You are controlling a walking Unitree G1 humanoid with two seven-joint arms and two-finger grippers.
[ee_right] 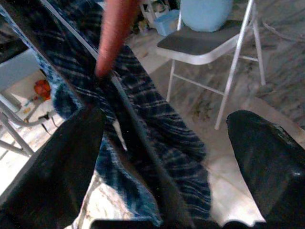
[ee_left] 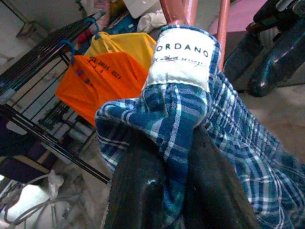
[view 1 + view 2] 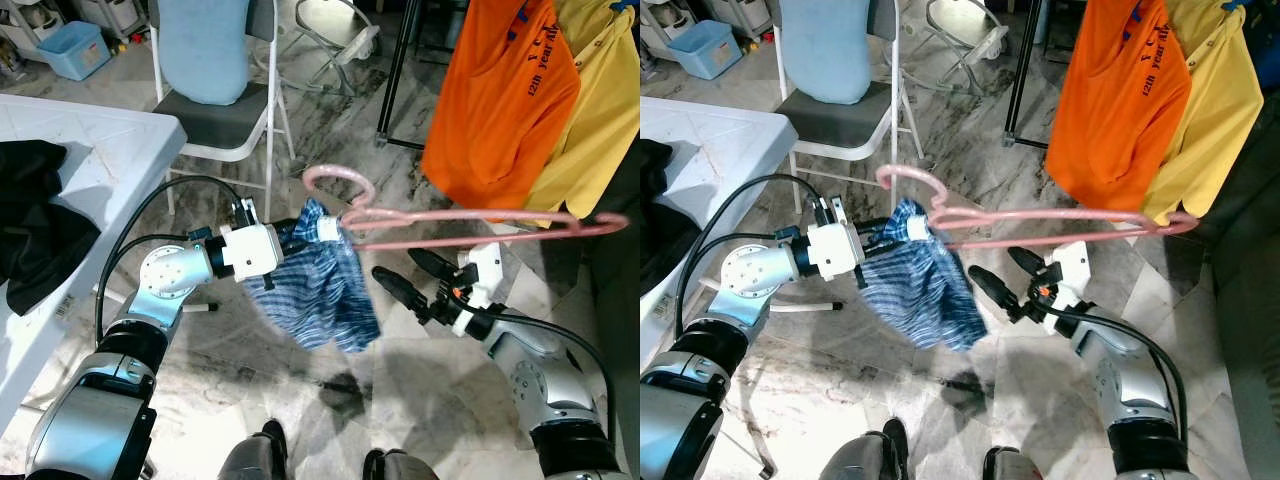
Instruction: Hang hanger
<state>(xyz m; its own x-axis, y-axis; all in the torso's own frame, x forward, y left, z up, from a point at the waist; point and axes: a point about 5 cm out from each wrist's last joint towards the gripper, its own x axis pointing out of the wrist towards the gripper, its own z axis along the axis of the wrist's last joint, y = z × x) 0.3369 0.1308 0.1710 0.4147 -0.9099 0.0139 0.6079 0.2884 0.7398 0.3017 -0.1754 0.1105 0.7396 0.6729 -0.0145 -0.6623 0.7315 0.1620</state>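
Left eye view: left tool [image 3: 300, 235] clamped on blue plaid garment [image 3: 318, 290] at its collar, just beside pink hanger [image 3: 450, 222], hook raised above marble floor [image 3: 420, 390]. Right tool [image 3: 415, 280] spread wide below hanger's bar, gripping nothing. Orange shirt [image 3: 495, 100] hanging beyond, near folding chair [image 3: 215, 110].

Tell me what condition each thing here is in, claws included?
Left claw: shut on the plaid garment's collar.
Right claw: open, empty, just below the hanger.
Pink hanger: held level in the air, not hung.
Plaid garment: dangling from the left claw.
Orange shirt: hanging on the rack.
Yellow shirt: hanging beside it.
Folding chair: unfolded, upright.
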